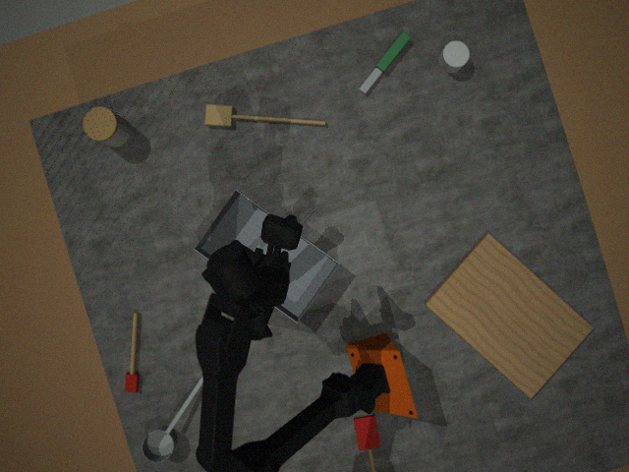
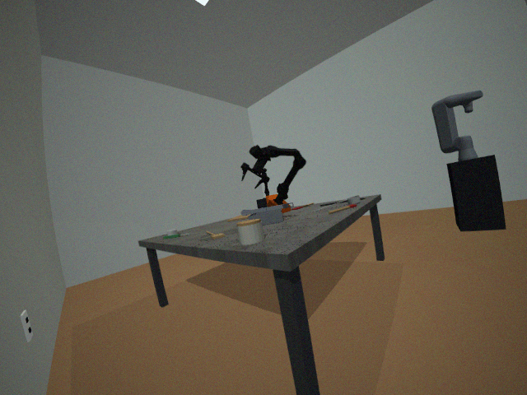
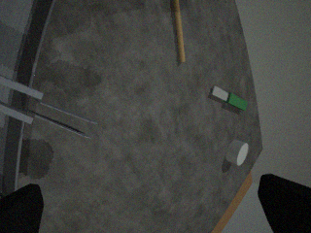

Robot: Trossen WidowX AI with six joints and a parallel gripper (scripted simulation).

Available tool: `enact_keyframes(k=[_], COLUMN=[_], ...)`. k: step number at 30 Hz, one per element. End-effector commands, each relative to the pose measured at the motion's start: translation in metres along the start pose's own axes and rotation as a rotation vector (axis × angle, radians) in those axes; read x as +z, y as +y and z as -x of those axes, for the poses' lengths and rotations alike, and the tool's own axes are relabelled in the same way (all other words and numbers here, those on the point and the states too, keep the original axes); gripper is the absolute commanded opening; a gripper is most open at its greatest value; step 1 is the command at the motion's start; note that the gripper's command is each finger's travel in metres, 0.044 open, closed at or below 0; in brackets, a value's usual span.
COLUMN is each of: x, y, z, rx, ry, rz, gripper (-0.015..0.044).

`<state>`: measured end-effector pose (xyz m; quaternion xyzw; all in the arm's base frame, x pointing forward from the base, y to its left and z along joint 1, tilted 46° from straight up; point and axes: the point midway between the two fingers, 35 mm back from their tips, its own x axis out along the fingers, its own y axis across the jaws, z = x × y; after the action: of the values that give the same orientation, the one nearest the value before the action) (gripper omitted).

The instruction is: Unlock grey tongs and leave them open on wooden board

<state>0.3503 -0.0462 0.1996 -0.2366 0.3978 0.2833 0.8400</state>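
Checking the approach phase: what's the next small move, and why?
Probably lower the open gripper onto the grey tongs lying across the roasting tin. It hangs well above the tin, holding nothing, and the wrist view shows the tongs off to its left edge.
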Motion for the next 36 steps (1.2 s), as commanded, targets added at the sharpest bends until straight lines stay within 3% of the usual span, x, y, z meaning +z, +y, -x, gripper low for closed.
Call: enact_keyframes(k=[1,11,36], x=[0.017,0.029,0.036], y=[0.058,0.104,0.107], z=[-0.049,-0.075,-0.072], rx=[0.375,0.6,0.602], ry=[-0.144,-0.399,-0.399], rz=[0.566,0.948,0.949], gripper=[0.044,0.044,0.044])
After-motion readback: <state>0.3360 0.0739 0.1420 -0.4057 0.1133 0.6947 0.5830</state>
